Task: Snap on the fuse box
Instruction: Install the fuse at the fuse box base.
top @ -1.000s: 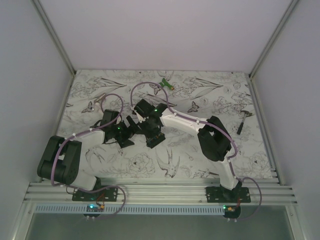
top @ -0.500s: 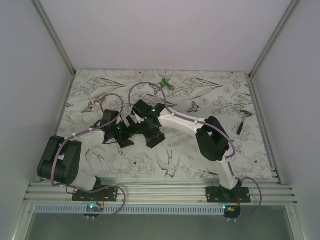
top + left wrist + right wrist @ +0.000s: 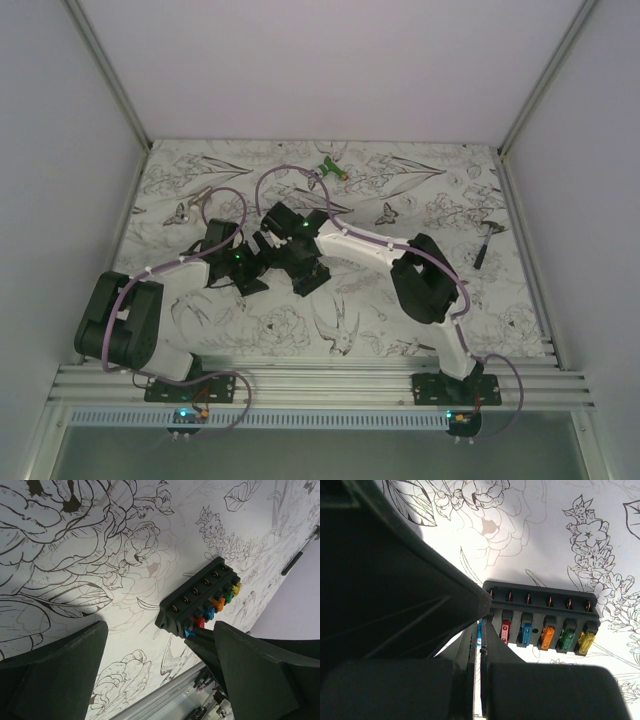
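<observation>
From overhead the two arms meet mid-table (image 3: pixel 420 330) and their wrists cover part of the fuse box; the wrist cameras show it better. That view alone shows a green-and-white gadget (image 3: pixel 333 168) at 12 o'clock from the meeting point and a dark-handled tool (image 3: pixel 487 240) at 3 o'clock, both well apart from the arms.

The left gripper (image 3: pixel 159 630) is spread wide and holds nothing, its fingers (image 3: pixel 55 675) clear of everything. The fuse box (image 3: pixel 192 600) lies flat on the flowered sheet just beyond the fingertips, its long side running toward 1 o'clock, coloured fuses along its near edge.

The right wrist view shows what the left does too: the row read plainly, with a red fuse (image 3: pixel 505 631), then blue, orange, green and a yellow fuse (image 3: pixel 586 642) seated in the block. The right gripper (image 3: pixel 480 650) is pinched to a narrow slit on a small blue fuse (image 3: pixel 479 631), held at the box's leftmost slot, at 9 o'clock from the red one. Whether it is seated I cannot tell.
</observation>
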You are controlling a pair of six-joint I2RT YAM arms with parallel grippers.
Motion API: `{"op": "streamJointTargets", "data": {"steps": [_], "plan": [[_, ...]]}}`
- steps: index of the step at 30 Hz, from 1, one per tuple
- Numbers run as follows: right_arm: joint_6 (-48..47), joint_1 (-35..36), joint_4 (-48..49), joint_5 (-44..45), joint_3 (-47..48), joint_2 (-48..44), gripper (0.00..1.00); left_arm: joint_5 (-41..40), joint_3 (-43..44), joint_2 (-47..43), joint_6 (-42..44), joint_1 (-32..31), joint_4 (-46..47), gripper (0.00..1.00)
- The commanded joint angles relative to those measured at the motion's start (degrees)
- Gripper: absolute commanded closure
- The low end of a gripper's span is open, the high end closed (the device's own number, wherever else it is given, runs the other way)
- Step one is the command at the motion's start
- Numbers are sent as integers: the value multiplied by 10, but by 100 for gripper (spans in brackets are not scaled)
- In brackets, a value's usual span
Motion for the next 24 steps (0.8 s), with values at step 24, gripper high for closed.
{"op": "streamJointTargets", "data": {"steps": [24], "plan": [[96,1,196,136,-203,-111,100,-37,-17,11,16,6,-70,4]]}}
